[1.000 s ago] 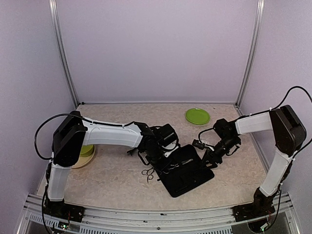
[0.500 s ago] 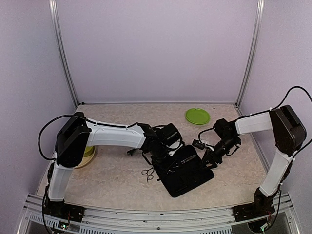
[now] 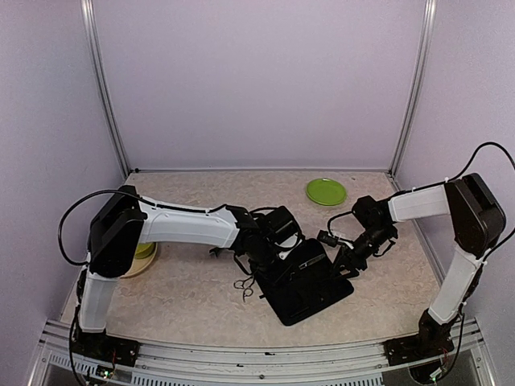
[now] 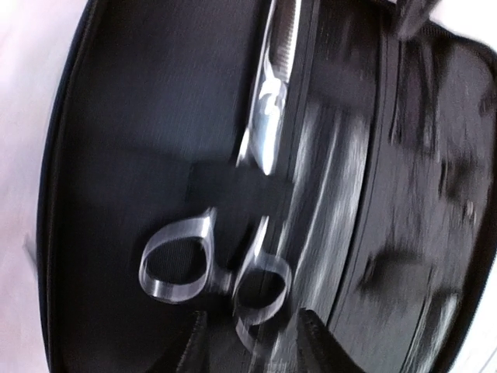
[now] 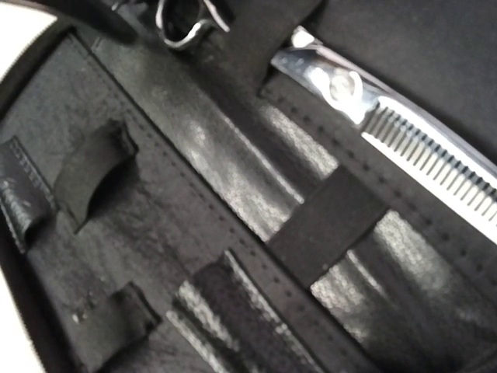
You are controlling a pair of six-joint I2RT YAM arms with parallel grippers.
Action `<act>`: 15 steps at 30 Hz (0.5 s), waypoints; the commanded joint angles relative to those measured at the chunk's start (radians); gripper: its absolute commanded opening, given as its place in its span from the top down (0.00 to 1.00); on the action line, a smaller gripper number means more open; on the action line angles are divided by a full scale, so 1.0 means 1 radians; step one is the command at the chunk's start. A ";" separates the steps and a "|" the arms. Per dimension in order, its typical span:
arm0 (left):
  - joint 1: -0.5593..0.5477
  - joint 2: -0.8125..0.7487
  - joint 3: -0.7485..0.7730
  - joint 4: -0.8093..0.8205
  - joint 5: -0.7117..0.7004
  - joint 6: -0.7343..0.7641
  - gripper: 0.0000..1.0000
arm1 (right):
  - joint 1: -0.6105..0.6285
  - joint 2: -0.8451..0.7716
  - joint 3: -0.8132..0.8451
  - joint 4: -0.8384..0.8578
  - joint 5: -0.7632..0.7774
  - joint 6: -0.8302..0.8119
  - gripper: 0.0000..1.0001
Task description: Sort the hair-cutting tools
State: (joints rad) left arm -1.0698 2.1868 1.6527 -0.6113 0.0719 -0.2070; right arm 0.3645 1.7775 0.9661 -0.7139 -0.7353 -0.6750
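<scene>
Thinning scissors (image 4: pixel 268 116) lie in the open black case (image 4: pixel 116 155); left gripper (image 4: pixel 252 342) released, jaws apart just by the ring handles; right gripper (image 3: pixel 348 259) at the case's edge, grip untellable

Two pairs of silver scissors can be counted: one toothed pair (image 4: pixel 268 109) lying inside the case (image 3: pixel 312 296), and one small ring-handled pair (image 3: pixel 244 287) on the worktop (image 3: pixel 185 301) just beside it. There is one open black case, one green plate (image 3: pixel 326 191), and one more greenish dish (image 3: pixel 146 250) partly hidden behind an arm. Two robot arms reach in, the left arm (image 3: pixel 185 225) and the right arm (image 3: pixel 418 205); black hair clips are too hard to pick out to count.
</scene>
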 commanded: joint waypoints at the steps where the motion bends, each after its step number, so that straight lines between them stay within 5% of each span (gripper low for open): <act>1: 0.009 -0.177 -0.101 -0.014 -0.054 -0.025 0.58 | 0.016 0.010 -0.007 -0.046 0.015 -0.013 0.49; 9: 0.139 -0.297 -0.338 0.033 -0.001 -0.036 0.59 | 0.014 -0.042 -0.006 -0.016 0.074 0.005 0.49; 15: 0.174 -0.259 -0.350 0.059 0.046 0.010 0.59 | 0.014 -0.099 -0.005 -0.002 0.112 0.023 0.49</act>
State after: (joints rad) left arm -0.8906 1.9003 1.2957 -0.5911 0.0673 -0.2302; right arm 0.3676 1.7344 0.9657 -0.7139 -0.6754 -0.6640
